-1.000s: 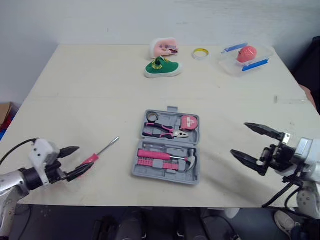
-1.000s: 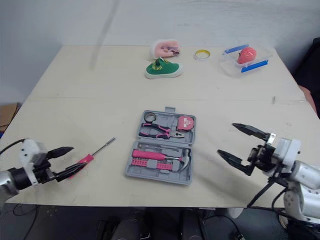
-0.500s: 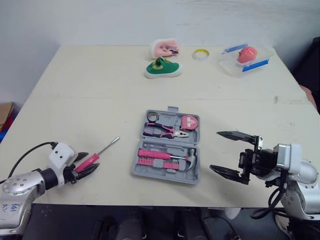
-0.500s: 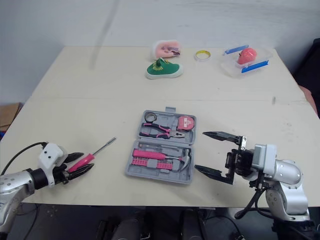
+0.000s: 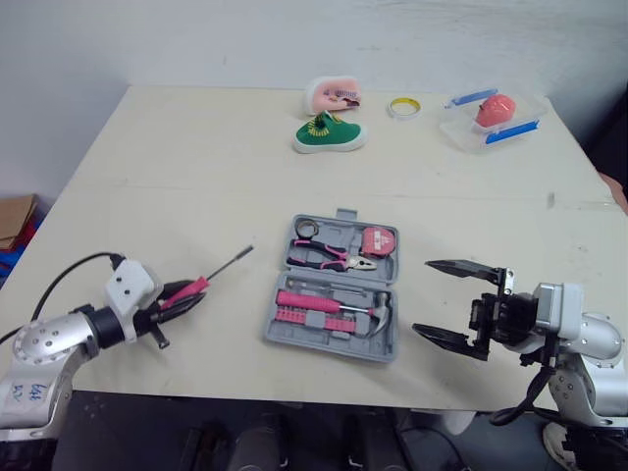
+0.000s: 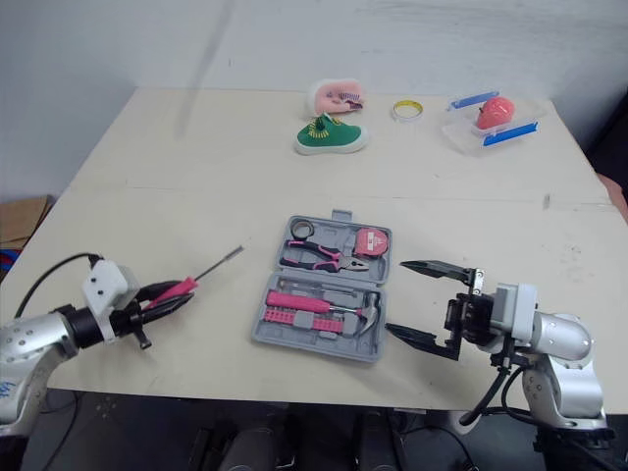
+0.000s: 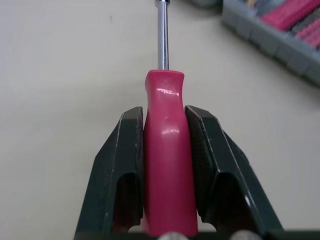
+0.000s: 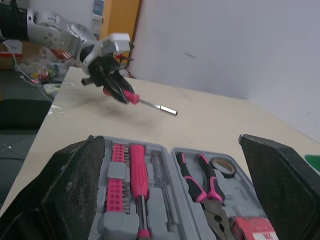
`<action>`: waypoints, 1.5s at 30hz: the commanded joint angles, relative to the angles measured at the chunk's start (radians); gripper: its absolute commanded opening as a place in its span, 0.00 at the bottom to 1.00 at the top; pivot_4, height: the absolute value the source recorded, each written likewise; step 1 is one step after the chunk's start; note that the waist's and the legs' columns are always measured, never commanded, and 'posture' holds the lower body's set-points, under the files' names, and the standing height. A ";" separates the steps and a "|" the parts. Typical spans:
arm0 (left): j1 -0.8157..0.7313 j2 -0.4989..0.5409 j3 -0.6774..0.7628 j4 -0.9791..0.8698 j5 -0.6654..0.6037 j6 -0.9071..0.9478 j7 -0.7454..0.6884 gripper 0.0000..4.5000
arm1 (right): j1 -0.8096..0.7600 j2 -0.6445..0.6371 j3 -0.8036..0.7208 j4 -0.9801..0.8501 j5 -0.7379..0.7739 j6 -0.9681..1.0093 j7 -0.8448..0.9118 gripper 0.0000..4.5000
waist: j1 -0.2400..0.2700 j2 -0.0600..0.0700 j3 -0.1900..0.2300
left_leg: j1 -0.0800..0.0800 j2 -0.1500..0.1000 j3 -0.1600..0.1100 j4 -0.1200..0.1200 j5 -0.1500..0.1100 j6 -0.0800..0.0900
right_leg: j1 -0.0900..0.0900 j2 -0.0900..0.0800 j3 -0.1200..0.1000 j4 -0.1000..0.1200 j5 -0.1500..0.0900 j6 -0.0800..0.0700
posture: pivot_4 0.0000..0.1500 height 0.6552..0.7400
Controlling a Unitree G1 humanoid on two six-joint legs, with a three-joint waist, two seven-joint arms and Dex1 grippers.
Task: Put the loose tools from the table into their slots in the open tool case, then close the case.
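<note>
A screwdriver (image 5: 204, 282) with a pink handle (image 7: 168, 165) and a thin metal shaft is clamped in my left gripper (image 5: 182, 295), lifted a little off the table at the front left, shaft pointing toward the case. The open grey tool case (image 5: 337, 288) lies at the table's middle front, holding pink-handled pliers (image 5: 327, 257), a round tape measure (image 5: 376, 241), a pink bit holder and a hammer (image 5: 379, 314). My right gripper (image 5: 453, 299) stands open just right of the case, nothing between its fingers.
At the back of the table sit a green shoe (image 5: 329, 133), a pink object (image 5: 334, 94), a yellow tape ring (image 5: 401, 107) and a clear tray (image 5: 491, 116) with a pink item. Bare tabletop (image 5: 196, 186) lies between these and the case.
My left gripper has shut on the screwdriver's pink handle and raised it off the table. My right gripper moved in toward the case's right side, still open.
</note>
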 commanded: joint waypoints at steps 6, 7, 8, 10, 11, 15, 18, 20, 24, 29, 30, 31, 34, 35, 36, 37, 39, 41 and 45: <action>-0.194 0.065 -0.247 -0.160 -0.003 0.010 -0.190 0.13 | 0.064 -0.059 -0.065 0.018 0.010 -0.005 0.038 1.00 | -0.005 0.000 0.000 | 0.000 0.000 0.001 0.002 0.000 0.001 | 0.001 0.001 0.000 0.000 0.001 0.001 | 1.00 1.00; -0.205 0.072 -0.266 -0.162 0.010 0.008 -0.198 0.13 | 0.071 -0.063 -0.068 0.016 0.013 -0.005 0.042 1.00 | -0.008 0.000 0.000 | 0.001 0.000 0.002 0.002 0.000 0.000 | 0.001 0.002 0.001 0.001 0.001 0.001 | 1.00 1.00; -0.227 0.075 -0.295 -0.166 0.031 0.024 -0.192 0.13 | 0.082 -0.064 -0.073 0.011 0.016 -0.008 0.045 1.00 | -0.010 0.000 0.000 | 0.001 0.000 0.002 0.002 0.001 0.000 | 0.001 0.002 0.002 0.002 0.001 0.001 | 1.00 1.00; -0.270 0.074 -0.344 -0.171 0.060 0.056 -0.180 0.13 | 0.108 -0.066 -0.080 -0.003 0.014 -0.016 0.047 1.00 | -0.005 0.000 0.000 | 0.001 0.001 0.002 0.002 0.001 0.000 | 0.000 0.003 0.001 0.003 0.000 0.000 | 1.00 1.00; -0.309 0.061 -0.383 -0.175 0.076 0.069 -0.180 0.13 | 0.129 -0.068 -0.082 -0.012 0.009 -0.019 0.048 1.00 | -0.002 0.000 0.000 | 0.001 0.001 0.001 0.002 0.001 0.000 | 0.000 0.003 0.001 0.003 0.000 0.000 | 1.00 1.00; -0.413 0.027 -0.516 -0.177 0.148 0.098 -0.201 0.13 | 0.198 -0.067 -0.081 -0.038 -0.011 -0.032 0.048 1.00 | 0.008 0.000 0.000 | 0.000 0.000 0.001 0.005 0.001 0.001 | 0.001 0.003 0.001 0.004 0.000 0.001 | 1.00 1.00; -0.466 0.000 -0.584 -0.171 0.188 0.156 -0.190 0.13 | 0.224 -0.062 -0.082 -0.061 -0.016 -0.030 0.030 1.00 | 0.006 0.000 0.000 | -0.001 0.000 0.001 0.010 -0.001 0.002 | 0.001 0.003 0.002 0.004 0.000 0.001 | 1.00 1.00; -0.486 -0.016 -0.608 -0.179 0.181 0.208 -0.192 0.13 | 0.230 -0.062 -0.080 -0.071 -0.019 -0.026 0.020 1.00 | 0.001 0.000 0.000 | -0.002 0.000 0.001 0.010 -0.001 0.002 | 0.001 0.003 0.002 0.005 0.001 0.001 | 1.00 1.00; -0.520 -0.037 -0.653 -0.199 0.187 0.287 -0.195 0.13 | 0.223 -0.063 -0.073 -0.088 -0.026 -0.016 -0.001 1.00 | 0.000 -0.001 0.000 | -0.001 0.001 0.001 0.011 0.000 0.001 | 0.001 0.004 0.002 0.005 0.000 0.001 | 1.00 1.00; -0.543 -0.056 -0.698 -0.193 0.235 0.307 -0.176 0.13 | 0.204 -0.062 -0.060 -0.099 -0.035 -0.008 -0.026 1.00 | 0.002 -0.001 0.000 | -0.002 0.001 0.001 0.012 0.000 0.001 | 0.001 0.003 0.002 0.005 0.000 0.001 | 1.00 1.00; -0.546 -0.058 -0.702 -0.191 0.243 0.309 -0.172 0.13 | 0.204 -0.062 -0.059 -0.101 -0.036 -0.007 -0.029 1.00 | 0.002 -0.001 0.000 | -0.001 0.001 0.001 0.012 0.000 0.001 | 0.001 0.003 0.002 0.005 0.001 0.001 | 1.00 1.00; -0.548 -0.064 -0.707 -0.188 0.249 0.313 -0.166 0.13 | 0.201 -0.063 -0.056 -0.104 -0.038 -0.004 -0.034 1.00 | 0.002 -0.001 0.000 | -0.001 0.001 0.001 0.012 0.000 0.001 | 0.001 0.003 0.002 0.005 0.000 0.001 | 1.00 1.00; -0.545 -0.079 -0.719 -0.178 0.261 0.325 -0.159 0.13 | 0.194 -0.065 -0.048 -0.113 -0.045 0.002 -0.050 1.00 | 0.002 -0.001 0.000 | -0.002 0.001 0.001 0.012 0.000 0.001 | 0.001 0.003 0.002 0.005 0.000 0.001 | 1.00 1.00; -0.542 -0.085 -0.723 -0.175 0.264 0.328 -0.157 0.13 | 0.192 -0.066 -0.046 -0.115 -0.047 0.004 -0.056 1.00 | 0.002 -0.001 0.000 | -0.002 0.001 0.000 0.012 0.000 0.001 | 0.001 0.003 0.002 0.005 0.000 0.001 | 1.00 1.00; -0.540 -0.090 -0.726 -0.173 0.267 0.330 -0.156 0.13 | 0.191 -0.066 -0.044 -0.117 -0.048 0.005 -0.060 1.00 | 0.002 -0.001 0.000 | -0.002 0.001 0.000 0.012 0.000 0.001 | 0.001 0.003 0.002 0.005 0.000 0.001 | 1.00 1.00; -0.538 -0.094 -0.730 -0.170 0.273 0.323 -0.154 0.13 | 0.190 -0.065 -0.043 -0.118 -0.050 0.006 -0.062 1.00 | 0.002 -0.001 0.000 | -0.002 0.001 0.000 0.012 0.000 0.001 | 0.001 0.003 0.002 0.006 0.000 0.001 | 1.00 1.00; -0.533 -0.100 -0.731 -0.172 0.267 0.345 -0.153 0.13 | 0.189 -0.064 -0.041 -0.122 -0.052 0.010 -0.069 1.00 | 0.002 -0.001 0.000 | -0.002 0.001 0.000 0.012 0.000 0.001 | 0.001 0.003 0.002 0.006 0.000 0.001 | 1.00 1.00; -0.526 -0.101 -0.733 -0.175 0.276 0.346 -0.147 0.13 | 0.189 -0.064 -0.040 -0.125 -0.056 0.009 -0.072 1.00 | 0.002 -0.001 0.000 | -0.002 0.001 0.000 0.012 0.000 0.001 | 0.001 0.003 0.002 0.006 0.000 0.001 | 1.00 1.00; -0.522 -0.108 -0.737 -0.173 0.293 0.342 -0.133 0.13 | 0.190 -0.062 -0.040 -0.127 -0.061 0.007 -0.080 1.00 | 0.002 -0.001 0.000 | -0.002 0.001 0.000 0.012 0.000 0.002 | 0.001 0.003 0.002 0.006 0.000 0.001 | 1.00 1.00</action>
